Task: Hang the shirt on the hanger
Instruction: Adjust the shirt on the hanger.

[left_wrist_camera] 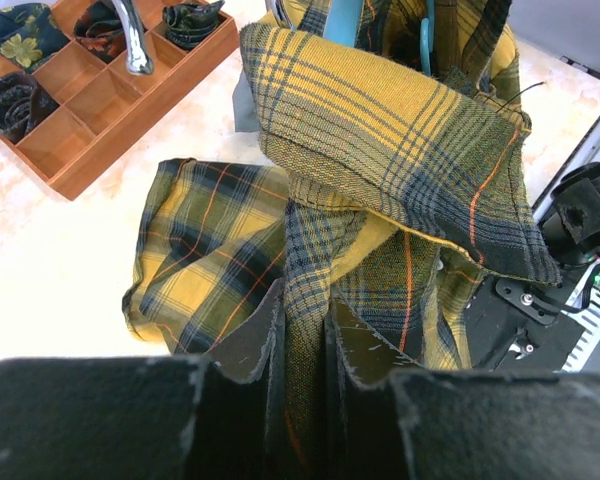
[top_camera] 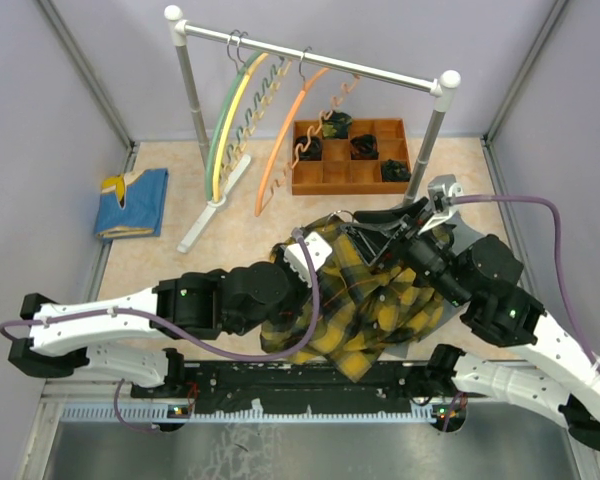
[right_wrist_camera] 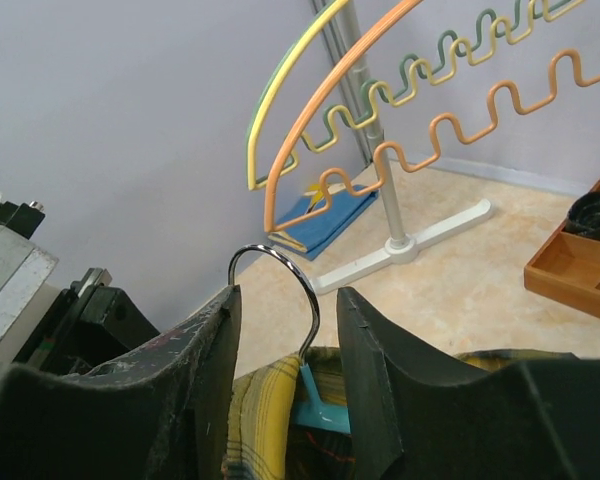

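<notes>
Left jaws are clenched on a fold of the shirt (left_wrist_camera: 380,130). The hanger (right_wrist_camera: 320,400) stands upright between the right jaws; whether they grip it cannot be told.

At 6 o'clock the right gripper (right_wrist_camera: 287,300) shows two dark fingers (right_wrist_camera: 180,400) standing apart. The hanger (right_wrist_camera: 318,400) lifts its metal hook (right_wrist_camera: 271,249) between them, above the yellow plaid shirt (right_wrist_camera: 260,420). An orange hanger (right_wrist_camera: 302,135) and a yellow-green hanger (right_wrist_camera: 270,90) hang toward 1 o'clock. A wooden tray (right_wrist_camera: 575,275) sits at 3 o'clock, and a folded blue cloth (right_wrist_camera: 335,212) lies near centre.
</notes>
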You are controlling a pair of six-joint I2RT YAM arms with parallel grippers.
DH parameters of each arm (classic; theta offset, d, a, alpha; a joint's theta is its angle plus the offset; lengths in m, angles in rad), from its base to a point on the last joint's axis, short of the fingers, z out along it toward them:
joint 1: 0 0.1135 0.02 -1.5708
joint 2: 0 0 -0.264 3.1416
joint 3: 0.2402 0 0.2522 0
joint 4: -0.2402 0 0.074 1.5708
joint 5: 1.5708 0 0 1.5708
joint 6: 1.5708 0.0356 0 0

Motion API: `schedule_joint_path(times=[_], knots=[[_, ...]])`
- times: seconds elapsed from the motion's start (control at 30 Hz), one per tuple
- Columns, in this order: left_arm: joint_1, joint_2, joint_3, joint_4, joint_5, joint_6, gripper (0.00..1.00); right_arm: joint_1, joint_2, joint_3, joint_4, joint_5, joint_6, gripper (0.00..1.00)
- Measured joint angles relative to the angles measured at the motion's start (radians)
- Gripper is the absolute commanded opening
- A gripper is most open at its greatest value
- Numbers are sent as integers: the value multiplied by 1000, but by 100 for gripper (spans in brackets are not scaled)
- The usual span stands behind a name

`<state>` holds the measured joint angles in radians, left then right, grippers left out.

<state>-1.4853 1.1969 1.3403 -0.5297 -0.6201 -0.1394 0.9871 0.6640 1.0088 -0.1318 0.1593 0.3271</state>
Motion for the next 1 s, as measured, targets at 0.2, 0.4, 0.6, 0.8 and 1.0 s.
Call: schedule_joint_path(times=[0.2, 0.4, 0.6, 0.8, 1.0], knots=[[0, 13, 5, 16, 3, 0, 0, 0, 24, 0, 2, 14, 24, 37], [0, 13, 5, 33, 16, 0, 0, 0, 29, -1, -10, 39, 41, 33], [0, 13, 5, 37, 22, 0, 0, 0, 53, -1, -14, 39, 48, 23], [0, 13, 5, 37, 29, 0, 9, 0, 43, -14, -5, 31, 64, 0], [0, -2, -9, 82, 39, -26, 77, 1, 4, -13, 2, 51, 44, 0]])
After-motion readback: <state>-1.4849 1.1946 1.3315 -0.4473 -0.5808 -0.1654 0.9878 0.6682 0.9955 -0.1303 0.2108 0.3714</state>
